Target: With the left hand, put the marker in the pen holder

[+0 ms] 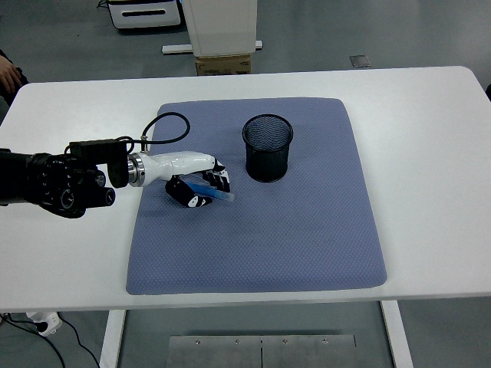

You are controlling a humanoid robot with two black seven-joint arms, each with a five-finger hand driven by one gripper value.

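Note:
My left hand (pixel 201 186) reaches in from the left over the blue-grey mat (pixel 261 230), its white palm up top and its dark fingers curled around a blue marker (pixel 219 194). The marker's tip pokes out to the right of the fingers, low over the mat. A black mesh pen holder (pixel 268 147) stands upright on the mat, up and to the right of the hand, a short gap away. The right arm does not show.
The mat lies on a white table (pixel 430 153). Beyond the table's far edge stand a white cabinet and a cardboard box (pixel 223 64). A person's hand (pixel 9 77) shows at the left edge, past the table.

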